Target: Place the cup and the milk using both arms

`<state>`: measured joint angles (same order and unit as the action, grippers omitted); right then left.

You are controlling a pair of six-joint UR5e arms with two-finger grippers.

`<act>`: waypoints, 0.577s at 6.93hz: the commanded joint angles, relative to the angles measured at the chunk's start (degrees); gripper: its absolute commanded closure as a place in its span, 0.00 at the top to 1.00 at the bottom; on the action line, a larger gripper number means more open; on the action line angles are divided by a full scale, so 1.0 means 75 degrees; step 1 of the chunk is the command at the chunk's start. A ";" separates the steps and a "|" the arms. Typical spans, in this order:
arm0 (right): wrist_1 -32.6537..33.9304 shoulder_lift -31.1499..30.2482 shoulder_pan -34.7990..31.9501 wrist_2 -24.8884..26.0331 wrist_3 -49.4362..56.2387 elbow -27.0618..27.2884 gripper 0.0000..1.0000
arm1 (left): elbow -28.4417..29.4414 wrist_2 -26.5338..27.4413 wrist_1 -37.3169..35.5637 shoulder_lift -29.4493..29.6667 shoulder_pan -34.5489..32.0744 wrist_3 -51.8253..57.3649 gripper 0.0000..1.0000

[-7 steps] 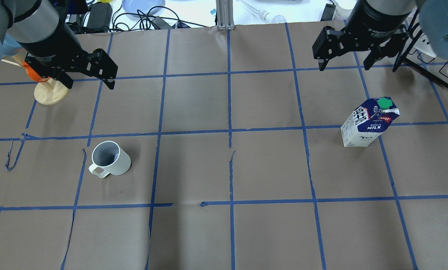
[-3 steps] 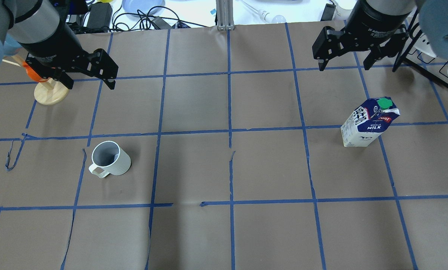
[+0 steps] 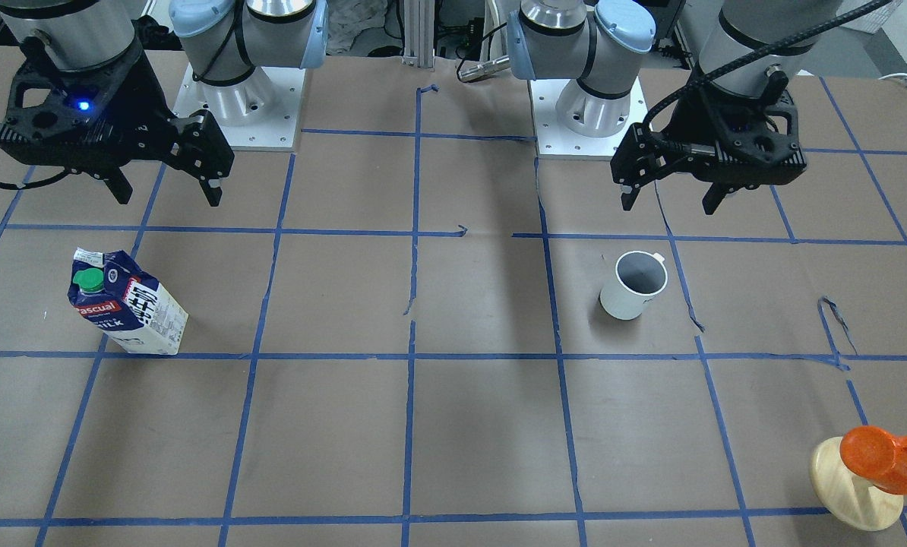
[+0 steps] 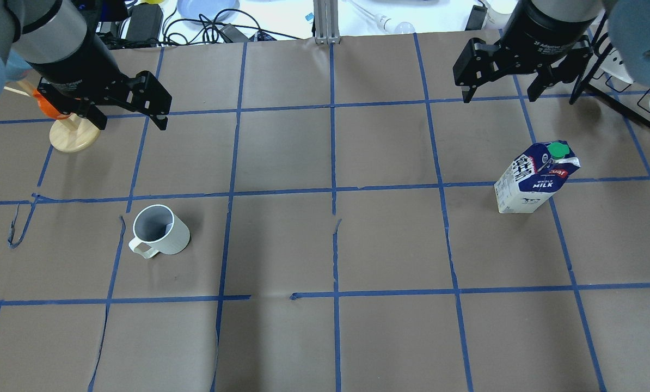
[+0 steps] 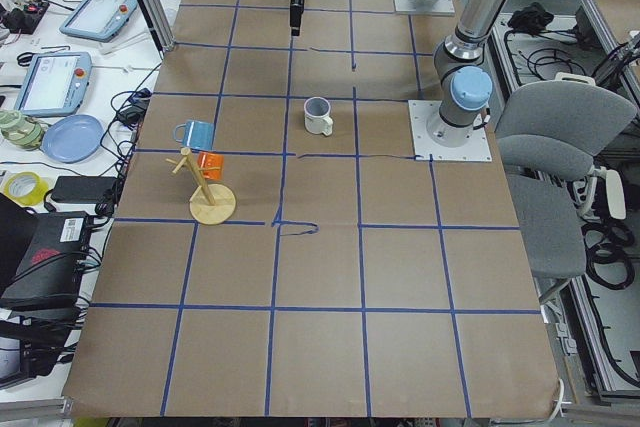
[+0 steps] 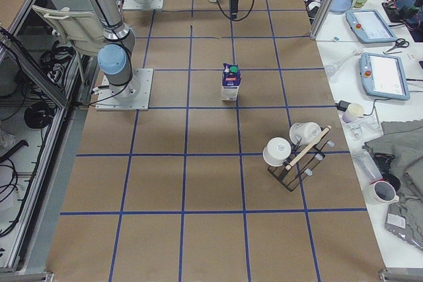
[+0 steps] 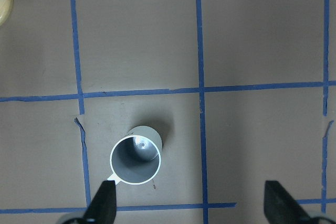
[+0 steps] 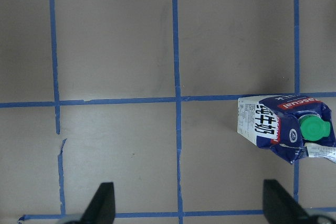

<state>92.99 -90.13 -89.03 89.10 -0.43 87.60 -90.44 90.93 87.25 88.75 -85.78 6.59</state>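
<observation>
Step in hand: the approach, by my reading; neither thing is gripped yet.
Left gripper [image 4: 132, 123]: jaws spread wide, holding nothing, raised above the table [image 4: 281, 152] and further out from the robot than the cup.
Right gripper [image 4: 499, 98]: jaws also spread, holding nothing, raised and further out than the milk.
Cup [image 4: 160, 230]: upright on the robot's left half, inside 1 taped square, handle turned towards the robot.
Milk [image 4: 534, 178]: upright on the right half, at a blue tape line, green cap [image 4: 557, 149] on top.
Next move: each arm probably has to centre and come down. In the left wrist view the cup sits close to 1 fingertip, not midway; in the right wrist view the carton sits likewise off to 1 side.
Grip choice: the cup's rim or body, and the carton's flat sides, look like the likely holds.
Hard to make out: the cup's lettering; no marked placing spot shows.
Partly hidden: the orange cup [image 3: 879, 458] on its wooden stand [image 3: 852, 494], covered by the left gripper from overhead.
</observation>
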 commanded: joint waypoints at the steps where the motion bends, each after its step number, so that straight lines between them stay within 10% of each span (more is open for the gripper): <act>1: 0.0000 0.0005 0.0000 0.0002 -0.0001 0.0015 1.00 | -0.0093 0.0005 0.0003 -0.0020 -0.0012 -0.0012 1.00; 4: 0.0000 0.0005 0.0000 0.0002 -0.0001 0.0003 1.00 | -0.0093 -0.0018 -0.0032 0.0026 -0.0059 -0.0199 1.00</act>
<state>92.99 -90.09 -89.03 89.12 -0.44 87.69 -91.19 90.86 87.07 88.88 -86.00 5.53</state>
